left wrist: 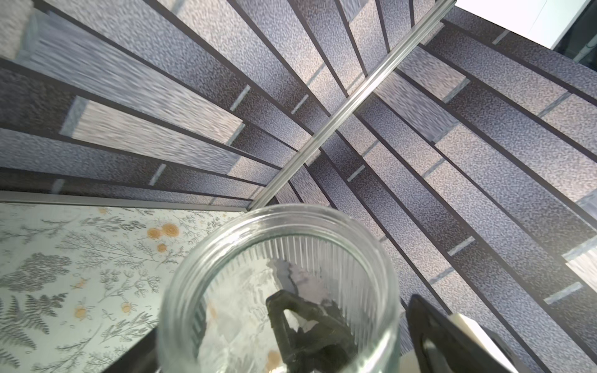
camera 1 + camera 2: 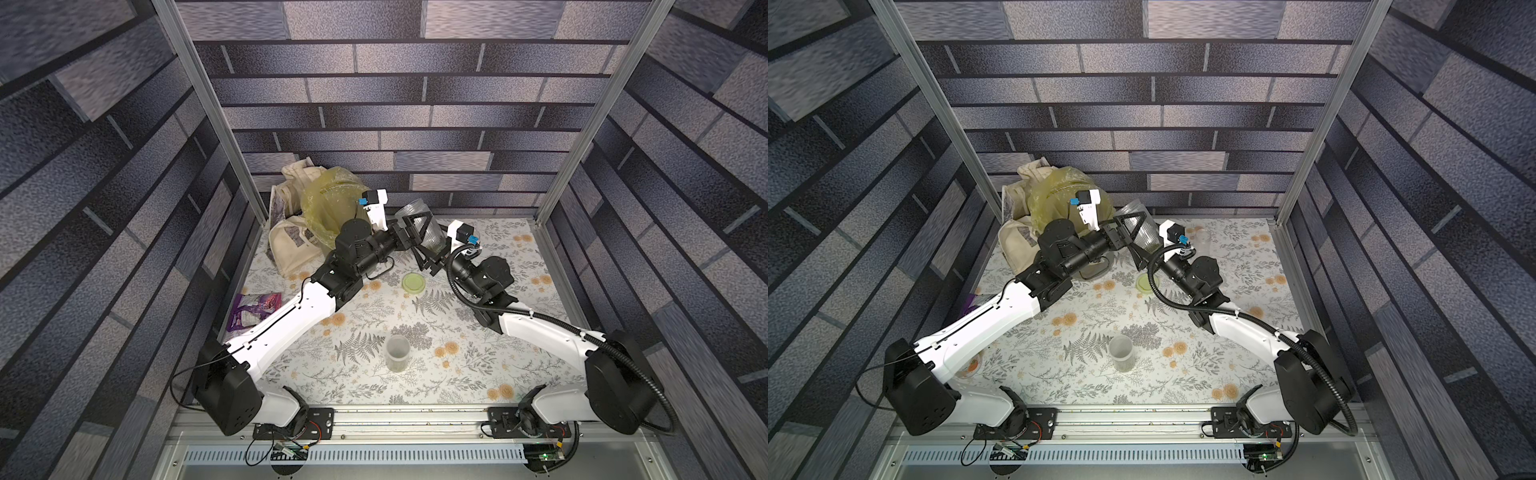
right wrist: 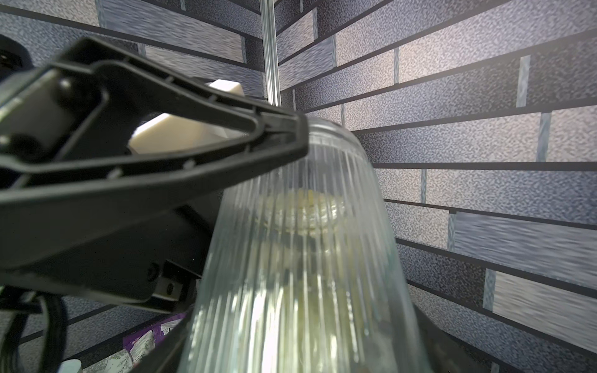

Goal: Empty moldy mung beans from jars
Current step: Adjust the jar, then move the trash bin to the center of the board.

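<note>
Item, held: my right gripper [image 2: 434, 257] is clamping the base of the ribbed jar [image 2: 429, 232] and carrying it clear of the table [image 2: 478, 374] at the back middle, tilted, with its open mouth leaning toward the bin [image 2: 332, 203]. In the left wrist view I am looking straight into this jar [image 1: 323, 258], and it is showing no beans. Item, standing off: my left gripper [image 2: 415, 233] is spreading wide around the jar's neck; one of its fingers [image 1: 436, 339] is showing a gap beside the glass, while in the right wrist view another finger [image 3: 161, 145] is crossing in front of the jar [image 3: 307, 258] near the shoulder, and I cannot tell whether it is touching. Item, obstruction: my left wrist and forearm are lying across the bin with its yellow plastic bag, hiding part of its mouth. Item: a cloth bag [image 2: 291, 249] is slumping against the bin's left side. Item: a lime-green lid [image 2: 413, 282] is lying flat on the table below the two grippers; in a top view my right arm's black cable is crossing over it [image 2: 1143, 284]. Item: a short jar [image 2: 397, 353] is standing upright and open near the front middle, well apart from both grippers, with no beans showing in it. Item: a purple packet [image 2: 255, 309] is lying at the table's left edge, just beside my left forearm.
</note>
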Available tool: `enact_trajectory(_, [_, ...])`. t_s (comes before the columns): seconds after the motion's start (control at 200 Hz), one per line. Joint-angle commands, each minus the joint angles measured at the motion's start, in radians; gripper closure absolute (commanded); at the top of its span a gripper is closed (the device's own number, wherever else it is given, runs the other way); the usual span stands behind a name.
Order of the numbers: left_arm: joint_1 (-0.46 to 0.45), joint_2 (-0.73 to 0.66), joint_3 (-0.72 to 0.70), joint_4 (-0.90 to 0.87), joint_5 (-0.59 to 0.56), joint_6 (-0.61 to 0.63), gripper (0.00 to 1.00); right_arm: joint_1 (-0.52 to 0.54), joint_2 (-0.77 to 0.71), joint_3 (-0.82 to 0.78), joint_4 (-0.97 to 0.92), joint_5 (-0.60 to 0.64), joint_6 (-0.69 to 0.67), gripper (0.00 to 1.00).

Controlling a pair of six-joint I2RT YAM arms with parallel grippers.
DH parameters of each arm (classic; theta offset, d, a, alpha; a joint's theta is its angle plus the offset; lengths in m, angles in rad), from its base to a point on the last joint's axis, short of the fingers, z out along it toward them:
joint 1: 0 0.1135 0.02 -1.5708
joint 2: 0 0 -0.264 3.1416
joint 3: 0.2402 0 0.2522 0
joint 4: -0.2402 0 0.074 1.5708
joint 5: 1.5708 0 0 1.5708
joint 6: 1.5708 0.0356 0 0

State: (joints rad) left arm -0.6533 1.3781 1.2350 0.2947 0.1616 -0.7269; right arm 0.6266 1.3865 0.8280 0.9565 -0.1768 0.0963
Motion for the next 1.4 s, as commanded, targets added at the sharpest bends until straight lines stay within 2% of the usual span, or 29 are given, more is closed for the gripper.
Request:
enact_trajectory(0.0, [0.005, -0.106, -0.017, -0.076, -0.107, 0.143, 0.00, -0.005, -0.040, 0.072, -0.124, 0.028, -0.006, 0.52])
enact_trajectory(0.14, [0.026, -0.202, -0.068, -0.149, -0.199, 0.213, 0.00, -0.005, -0.050, 0.113, -0.214, 0.009, -0.009, 0.52])
enact_trajectory(0.265, [0.037, -0.288, -0.125, -0.197, -0.286, 0.260, 0.00, -0.005, -0.035, 0.222, -0.411, -0.020, -0.016, 0.55])
enact_trajectory(0.461, [0.085, -0.392, -0.198, -0.245, -0.335, 0.279, 0.00, -0.005, 0.026, 0.412, -0.658, -0.061, -0.023, 0.57])
enact_trajectory(0.726, [0.140, -0.486, -0.255, -0.324, -0.365, 0.298, 0.00, -0.005, 0.240, 0.808, -1.122, -0.107, -0.051, 0.59])
enact_trajectory(0.842, [0.153, -0.524, -0.287, -0.336, -0.375, 0.293, 0.00, -0.006, 0.349, 0.977, -1.261, -0.134, -0.052, 0.60])
enact_trajectory(0.967, [0.172, -0.545, -0.311, -0.351, -0.371, 0.283, 0.00, -0.004, 0.440, 1.095, -1.303, -0.187, -0.036, 0.61])
enact_trajectory(1.187, [0.203, -0.575, -0.339, -0.355, -0.354, 0.268, 0.00, 0.001, 0.584, 1.357, -1.479, -0.200, -0.053, 0.62])
enact_trajectory(1.398, [0.222, -0.570, -0.345, -0.353, -0.331, 0.249, 0.00, 0.004, 0.551, 1.275, -1.334, -0.233, -0.028, 0.63])
